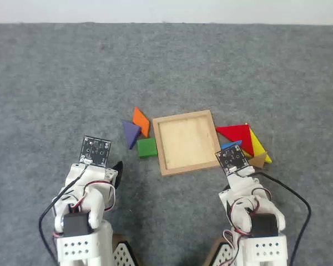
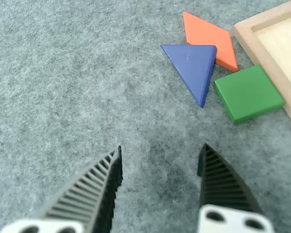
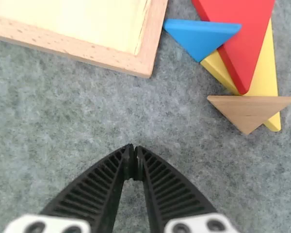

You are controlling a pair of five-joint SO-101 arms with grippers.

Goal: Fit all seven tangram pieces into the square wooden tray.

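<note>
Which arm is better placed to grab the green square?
Left. Its end effector is open near the green square, on that side of the tray; the right end effector is shut.

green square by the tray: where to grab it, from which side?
Green square: probably from above with the left gripper, pinching the two edges running away from the tray. It lies flat; one edge sits against the tray, the blue triangle crowds the opposite.

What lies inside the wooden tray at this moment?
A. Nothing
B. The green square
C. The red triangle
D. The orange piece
A: the tray shows only bare wood inside its rim, while the green square, the red triangle and the orange piece lie outside it on the grey mat.
</note>
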